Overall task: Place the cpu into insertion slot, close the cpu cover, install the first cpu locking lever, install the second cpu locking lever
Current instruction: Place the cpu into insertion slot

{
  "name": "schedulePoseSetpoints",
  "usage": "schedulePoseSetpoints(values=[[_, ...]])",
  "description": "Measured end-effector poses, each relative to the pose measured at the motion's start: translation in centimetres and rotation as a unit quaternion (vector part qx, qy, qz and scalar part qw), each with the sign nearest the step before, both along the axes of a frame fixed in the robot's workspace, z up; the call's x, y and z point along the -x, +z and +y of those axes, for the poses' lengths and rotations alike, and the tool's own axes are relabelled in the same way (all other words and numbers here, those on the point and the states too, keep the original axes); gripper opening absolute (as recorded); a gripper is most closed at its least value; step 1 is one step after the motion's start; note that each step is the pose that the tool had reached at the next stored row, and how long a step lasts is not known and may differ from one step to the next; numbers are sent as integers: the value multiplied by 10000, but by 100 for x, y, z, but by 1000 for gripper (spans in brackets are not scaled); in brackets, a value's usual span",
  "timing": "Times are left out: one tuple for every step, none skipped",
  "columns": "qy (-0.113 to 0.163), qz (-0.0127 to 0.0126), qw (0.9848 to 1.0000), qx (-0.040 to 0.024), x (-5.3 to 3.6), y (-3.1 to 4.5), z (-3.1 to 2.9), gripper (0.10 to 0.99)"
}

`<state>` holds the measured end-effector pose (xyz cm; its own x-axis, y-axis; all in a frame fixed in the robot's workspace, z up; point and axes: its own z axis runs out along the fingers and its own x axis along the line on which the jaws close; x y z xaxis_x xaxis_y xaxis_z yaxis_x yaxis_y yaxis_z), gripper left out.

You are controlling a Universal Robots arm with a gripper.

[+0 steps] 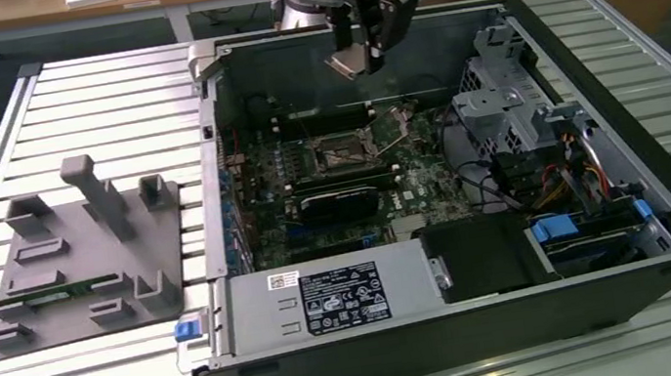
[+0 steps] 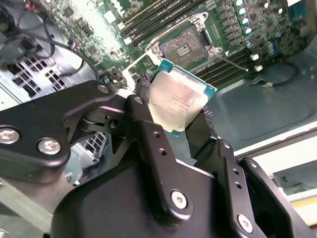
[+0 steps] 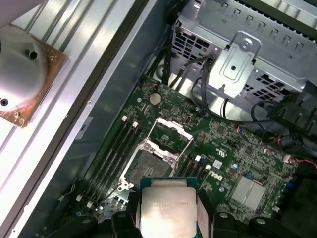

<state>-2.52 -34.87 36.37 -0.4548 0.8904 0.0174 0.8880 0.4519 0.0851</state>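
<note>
Second wrist view: one end effector (image 2: 174,110) grips one cpu (image 2: 181,94); one insertion slot (image 2: 185,46) lies open.

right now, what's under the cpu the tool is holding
Below the flat silver-topped square cpu, gripped by the black tool, lies the green circuit board with its open black square insertion slot. The cpu's underside is hidden.

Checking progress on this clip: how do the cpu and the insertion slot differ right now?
The cpu is gripped in the hand, above the board; the insertion slot sits fixed on the board, empty. The cpu shows a pale silver-grey top with a green edge; the slot is a dark recess with a metal rim. Both are square.
</note>
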Motion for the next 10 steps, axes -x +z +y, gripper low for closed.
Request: schedulePoseSetpoints(values=[[-67, 0, 10000, 0, 2, -2, 0, 537], [-131, 0, 9999, 0, 5, -4, 0, 537], [-201, 0, 9998, 0, 9, -6, 0, 537], [-264, 0, 9997, -1, 12, -8, 0, 537], [-323, 0, 9995, 0, 16, -9, 0, 537], [-381, 0, 9993, 0, 19, -11, 1, 537], [-438, 0, 9990, 0, 23, -13, 1, 537], [-496, 0, 9988, 0, 27, -16, 1, 537], [-555, 0, 9985, 0, 30, -19, 2, 537], [-618, 0, 9981, 0, 32, -23, 2, 537]])
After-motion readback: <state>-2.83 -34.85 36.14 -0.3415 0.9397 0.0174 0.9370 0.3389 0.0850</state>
